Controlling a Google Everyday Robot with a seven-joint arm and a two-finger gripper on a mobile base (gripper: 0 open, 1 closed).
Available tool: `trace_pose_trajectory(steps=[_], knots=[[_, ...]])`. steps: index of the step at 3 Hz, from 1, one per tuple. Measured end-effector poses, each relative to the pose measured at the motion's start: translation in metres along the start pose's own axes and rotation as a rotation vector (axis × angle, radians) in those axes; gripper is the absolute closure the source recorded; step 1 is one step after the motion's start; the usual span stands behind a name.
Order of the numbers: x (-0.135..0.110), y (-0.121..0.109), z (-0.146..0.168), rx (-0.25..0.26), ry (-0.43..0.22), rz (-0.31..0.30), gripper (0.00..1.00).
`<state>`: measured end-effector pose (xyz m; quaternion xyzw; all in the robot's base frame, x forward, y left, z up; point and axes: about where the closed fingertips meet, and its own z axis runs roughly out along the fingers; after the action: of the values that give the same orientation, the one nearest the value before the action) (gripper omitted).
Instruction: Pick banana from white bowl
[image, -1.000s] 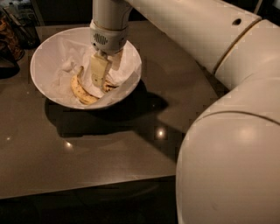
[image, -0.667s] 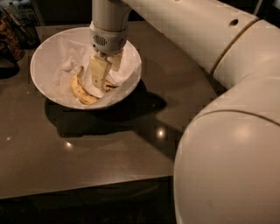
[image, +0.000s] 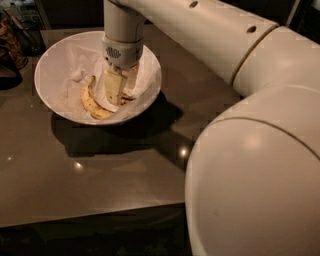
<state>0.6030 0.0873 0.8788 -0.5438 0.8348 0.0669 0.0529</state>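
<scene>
The robot's cream-coloured hand (image: 115, 96) points straight down into the bowl, with its tip low among the contents and a little right of the bowl's middle. The hand is partly open, but whether it is pinching anything cannot be told, because its tip overlaps the fruit and the paper behind it. Directly above it sits a round, pale wrist housing (image: 121, 51) with a small grille facing the camera.

Just left of the hand's tip lies the long, curved yellow banana (image: 91, 103). Its stem points up toward the far side of the bowl and its body bends along the near wall. Its lower end lies in front of the hand, behind which brown-dark marks show. The banana rests on the lining inside the bowl. Whether the hand touches it cannot be told.

Crumpled white paper (image: 75, 65) lines the wide, round white bowl (image: 48, 87), bunching up on the right behind the hand. The white bowl has sloping sides and stands toward the far left of a glossy dark brown counter (image: 100, 175). It throws a dark shadow onto the surface in front of it and to its right, and a few small bright spots of light glint on the counter.

From the wrist housing the thick white arm (image: 240, 45) rises out of the bowl and crosses the top of the view to the right. It then swells into a large rounded segment filling the near right corner. At the far left edge, beyond the bowl, stand some dark patterned objects (image: 12, 42), too dim to make out.
</scene>
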Motion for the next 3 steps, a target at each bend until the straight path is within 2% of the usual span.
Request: trace_pose_trajectory(steps=[3], knots=[[-0.003, -0.007, 0.024, -0.033, 0.036, 0.006, 0.44]])
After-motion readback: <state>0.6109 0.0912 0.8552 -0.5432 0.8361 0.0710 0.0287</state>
